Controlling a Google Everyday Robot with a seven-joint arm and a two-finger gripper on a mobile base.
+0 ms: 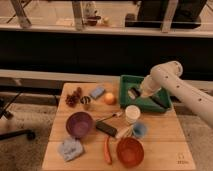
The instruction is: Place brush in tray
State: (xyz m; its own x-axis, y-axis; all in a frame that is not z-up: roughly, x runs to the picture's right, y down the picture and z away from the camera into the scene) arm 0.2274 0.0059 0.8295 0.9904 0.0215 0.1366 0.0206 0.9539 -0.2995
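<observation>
Green, low-sided rectangular plastic tray [126, 80] on the wooden counter [165, 142] seems to contain the slim black-handled dish brush [159, 101], beside the gripper [136, 93], whose hold cannot be told; best release low, then lift straight clear.

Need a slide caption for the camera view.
Gripper over green tray; brush is beside the gripper.
</observation>
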